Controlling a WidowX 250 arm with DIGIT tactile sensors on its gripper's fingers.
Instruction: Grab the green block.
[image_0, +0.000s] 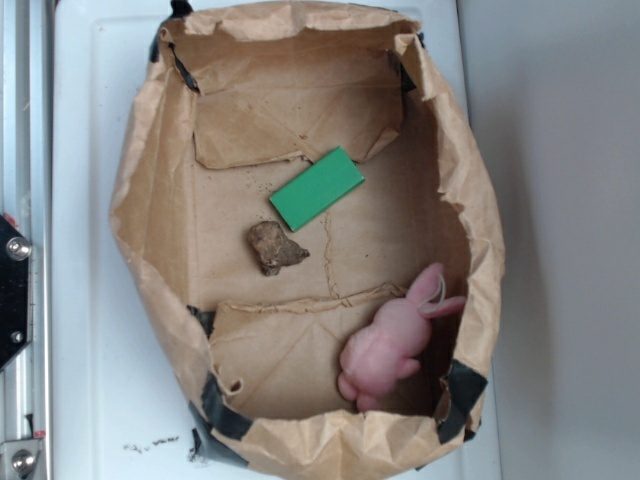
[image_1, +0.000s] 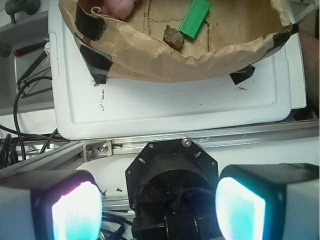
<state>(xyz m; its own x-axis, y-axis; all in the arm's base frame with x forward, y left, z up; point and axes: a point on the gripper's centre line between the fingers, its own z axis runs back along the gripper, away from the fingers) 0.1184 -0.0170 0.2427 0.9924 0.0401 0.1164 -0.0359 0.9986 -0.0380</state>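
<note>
The green block (image_0: 317, 188) is a flat bright green slab lying on the floor of a brown paper box (image_0: 140, 200), towards its far side. In the wrist view the green block (image_1: 195, 18) shows at the top, inside the box. My gripper (image_1: 157, 207) is open and empty, its two glowing pads (image_1: 75, 212) wide apart. It hangs outside the box, over the robot's black base (image_1: 172, 175), well away from the block. The gripper is out of the exterior view.
A brown lumpy rock-like piece (image_0: 274, 247) lies just beside the block. A pink toy rabbit (image_0: 395, 340) lies in the box's near right corner. The box stands on a white tray (image_1: 165, 107). A metal rail (image_1: 210, 140) and cables (image_1: 25, 100) lie near the base.
</note>
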